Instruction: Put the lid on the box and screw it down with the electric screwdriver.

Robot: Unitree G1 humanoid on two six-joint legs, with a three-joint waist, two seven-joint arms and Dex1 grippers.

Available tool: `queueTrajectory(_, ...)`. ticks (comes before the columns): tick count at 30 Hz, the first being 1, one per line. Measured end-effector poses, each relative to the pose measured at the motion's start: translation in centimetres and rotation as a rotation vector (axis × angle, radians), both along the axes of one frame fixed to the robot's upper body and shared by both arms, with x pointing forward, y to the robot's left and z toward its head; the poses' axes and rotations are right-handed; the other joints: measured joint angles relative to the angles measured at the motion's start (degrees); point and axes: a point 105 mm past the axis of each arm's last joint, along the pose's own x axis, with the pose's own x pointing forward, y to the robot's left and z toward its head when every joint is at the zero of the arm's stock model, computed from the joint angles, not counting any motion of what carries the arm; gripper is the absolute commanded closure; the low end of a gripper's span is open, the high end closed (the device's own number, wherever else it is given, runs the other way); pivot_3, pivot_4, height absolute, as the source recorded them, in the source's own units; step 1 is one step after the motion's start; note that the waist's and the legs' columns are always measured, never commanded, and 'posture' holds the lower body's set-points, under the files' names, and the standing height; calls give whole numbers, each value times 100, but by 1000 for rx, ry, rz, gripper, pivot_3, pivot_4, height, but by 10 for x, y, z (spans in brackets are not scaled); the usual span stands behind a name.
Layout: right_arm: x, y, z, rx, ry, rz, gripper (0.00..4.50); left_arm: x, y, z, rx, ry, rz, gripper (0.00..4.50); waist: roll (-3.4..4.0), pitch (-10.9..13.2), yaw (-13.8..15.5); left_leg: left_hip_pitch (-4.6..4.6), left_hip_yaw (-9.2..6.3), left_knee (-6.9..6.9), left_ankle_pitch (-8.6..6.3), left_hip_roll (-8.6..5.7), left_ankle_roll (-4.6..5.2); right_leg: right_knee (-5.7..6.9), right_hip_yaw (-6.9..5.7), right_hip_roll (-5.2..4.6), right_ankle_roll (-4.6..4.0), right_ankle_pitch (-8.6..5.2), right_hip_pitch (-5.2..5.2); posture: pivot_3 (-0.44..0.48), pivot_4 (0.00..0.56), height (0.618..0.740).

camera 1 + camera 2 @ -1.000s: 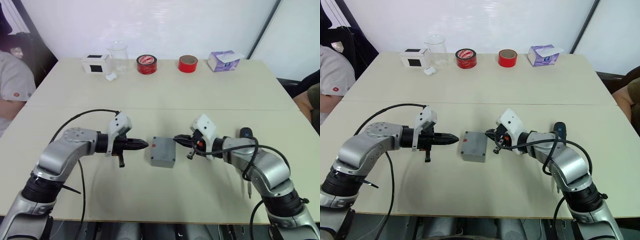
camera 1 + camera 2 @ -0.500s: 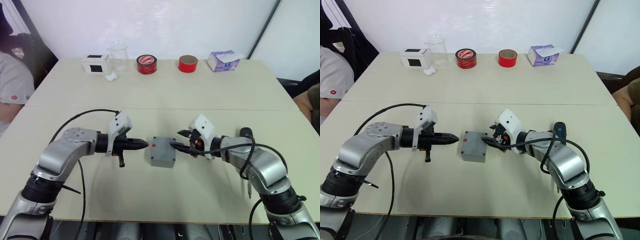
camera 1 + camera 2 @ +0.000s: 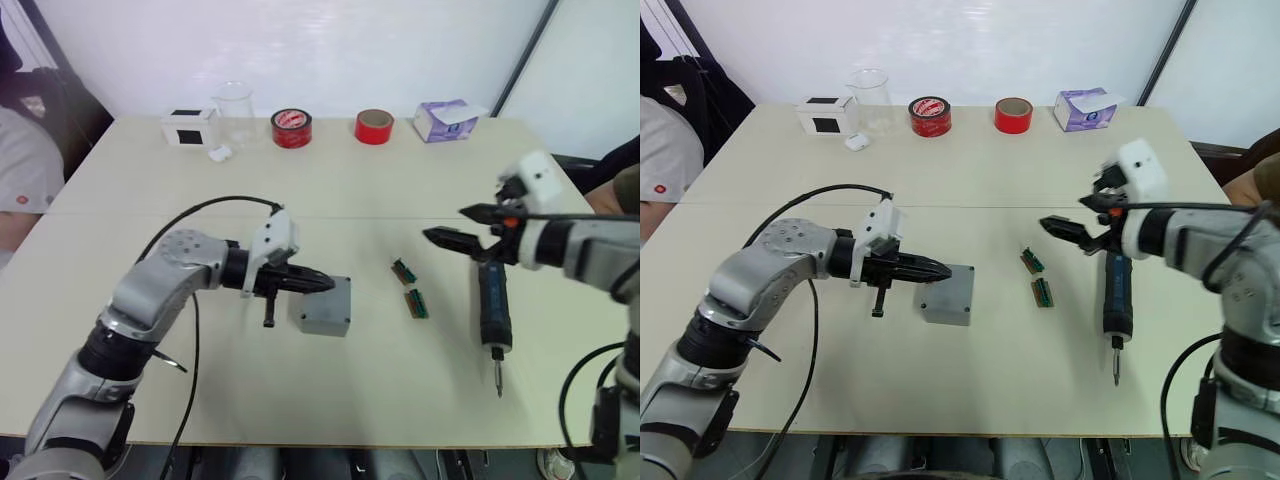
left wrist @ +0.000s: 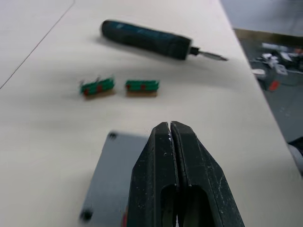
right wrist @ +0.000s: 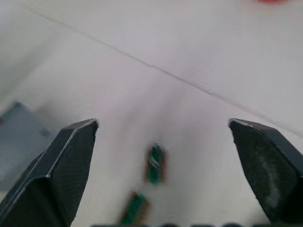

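Grey box at the left gripper's tip, screwdriver below the right.
The left gripper point(image 3: 325, 284), fingers pressed together, hovers over the box point(image 3: 326, 306); the right gripper point(image 3: 452, 227) gapes wide above the screwdriver point(image 3: 492, 307) on the desk point(image 3: 330, 180).

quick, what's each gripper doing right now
Left gripper: shut, empty, tips over the box.
Right gripper: open, empty, raised above the table.

You get no readable text, label, brand or number anywhere. Red tape roll point(image 3: 930, 117) carries white print, too small to read. Purple tissue box point(image 3: 1081, 108) print likewise illegible.
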Motion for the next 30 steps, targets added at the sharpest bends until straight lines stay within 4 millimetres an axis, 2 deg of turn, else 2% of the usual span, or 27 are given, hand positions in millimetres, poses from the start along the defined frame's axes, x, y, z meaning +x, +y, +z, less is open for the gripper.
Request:
queueTrajectory(2,-11,-36,-16,-49,157,-136,40,-1,-3,-4,34,-34,-17,4500,-2,1,-1,-3,5,1,0,1,0,-4,1,0,-4,-2,1,0,150,740)
queueTrajectory(8,-30,-59,-46,5,426,-222,40,-12,-26,-1,-8,-65,-92,4500,6,4,-65,8,22,4,-3,3,6,-2,33,9,-1,-1,-5,0,150,740)
queueTrajectory(13,-36,-52,-68,82,571,-216,40,-14,-33,-5,-31,-41,-77,4500,6,4,-41,6,19,4,-3,6,6,-1,35,16,2,-1,-8,0,150,740)
queueTrajectory(20,-27,-48,-66,57,585,-219,40,-20,-36,-10,-45,1,-47,4500,6,5,-31,4,22,6,-3,6,6,-2,40,13,3,-1,-10,0,150,740)
queueTrajectory(27,-19,-34,-89,31,653,-188,40,-21,-37,-13,-53,24,-3,4500,6,4,-24,2,23,9,-3,4,6,-2,40,11,4,0,-11,0,150,740)
queueTrajectory(30,-15,-35,-93,-12,653,-198,1010,-20,-38,-12,-58,21,11,4500,-1,3,-24,1,22,9,-3,5,6,-2,39,13,5,0,-11,0,150,740)
